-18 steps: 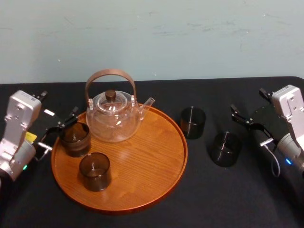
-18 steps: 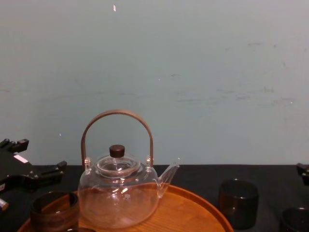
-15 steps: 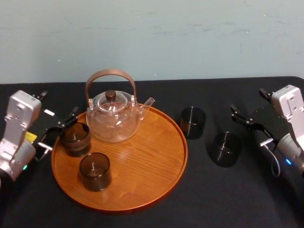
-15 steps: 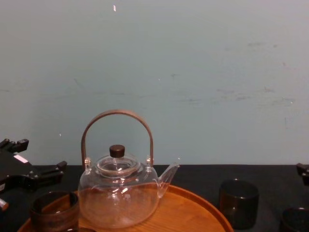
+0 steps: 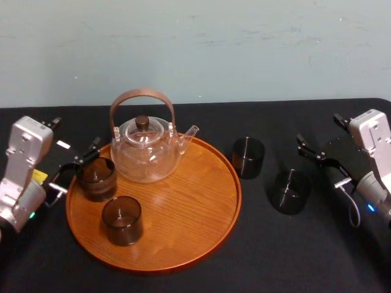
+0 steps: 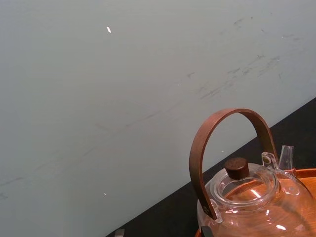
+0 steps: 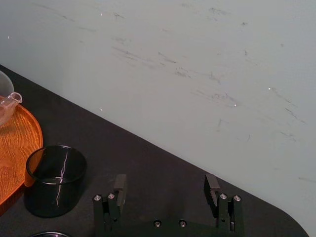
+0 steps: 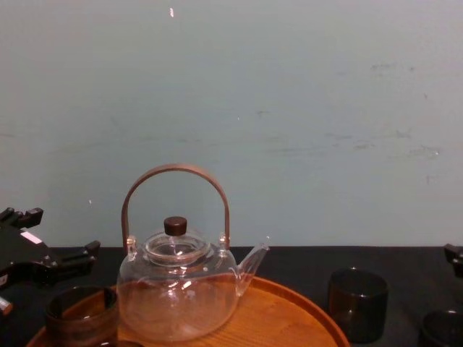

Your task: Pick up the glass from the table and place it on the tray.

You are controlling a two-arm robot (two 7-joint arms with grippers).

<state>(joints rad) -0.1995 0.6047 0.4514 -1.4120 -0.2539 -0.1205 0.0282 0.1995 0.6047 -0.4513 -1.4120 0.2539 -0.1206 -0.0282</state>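
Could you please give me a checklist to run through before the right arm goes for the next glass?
1. Right claw open and empty: ok, fingers apart, nothing between them.
2. Nearest table glass upright beside that claw: ok.
3. Second table glass standing apart from it: ok.
4. Bare room on the tray: ok, its right half is free.
5. Left claw clear of the rim glass at the tray's left edge: cannot tell, it is close by.

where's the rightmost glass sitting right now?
Head view: the rightmost glass stands on the black table on the robot's right, off the tray, just right of and nearer the robot than the other loose glass.
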